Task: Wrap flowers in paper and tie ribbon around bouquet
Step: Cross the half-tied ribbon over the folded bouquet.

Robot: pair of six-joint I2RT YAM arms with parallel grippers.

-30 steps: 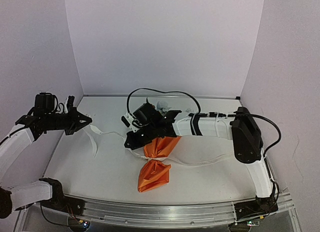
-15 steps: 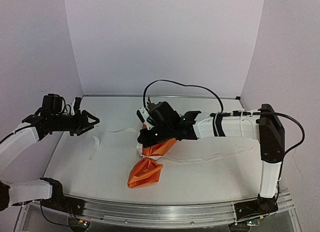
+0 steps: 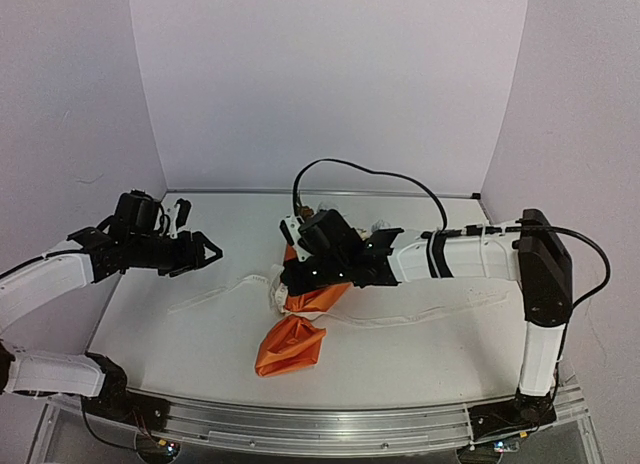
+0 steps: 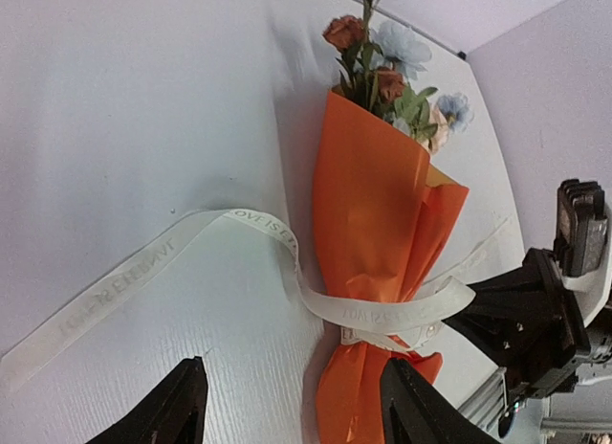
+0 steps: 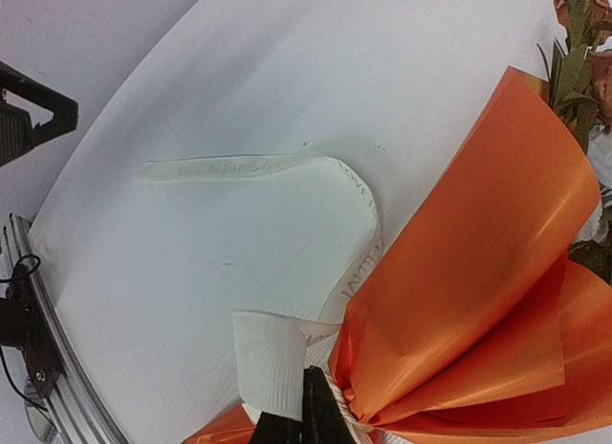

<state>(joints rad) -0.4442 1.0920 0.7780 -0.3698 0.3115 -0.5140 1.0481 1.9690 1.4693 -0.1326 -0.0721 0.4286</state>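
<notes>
While the bouquet [image 3: 288, 346] lies on its side near the middle of the table [image 3: 170, 349], a little further left than a second ago, its orange paper [image 4: 373, 205] is pinched at the waist and the flowers [image 4: 382, 61] poke out of the wide end. What has changed lies in the ribbon [image 4: 143, 272]. Its left tail, held up loosely toward the left a second ago, now lies slack and curving on the table, running from the waist out to the left. The band round the waist is still in place, and a second tail trails off to the right. The left gripper [image 3: 207, 256] has let that tail go: its jaws stand well apart with nothing between them, and it has come in from the far left to hover above the loose tail, pointing at the bouquet. The right gripper [image 5: 316, 410] stays closed tight at the waist and appears to pinch the ribbon just where it crosses the paper. As I judge it, one tightening pull is over and the wrap holds only by that pinch; whether a knot has formed there I cannot tell. The next move likely calls for the left gripper to take the slack tail again before the band loosens.
</notes>
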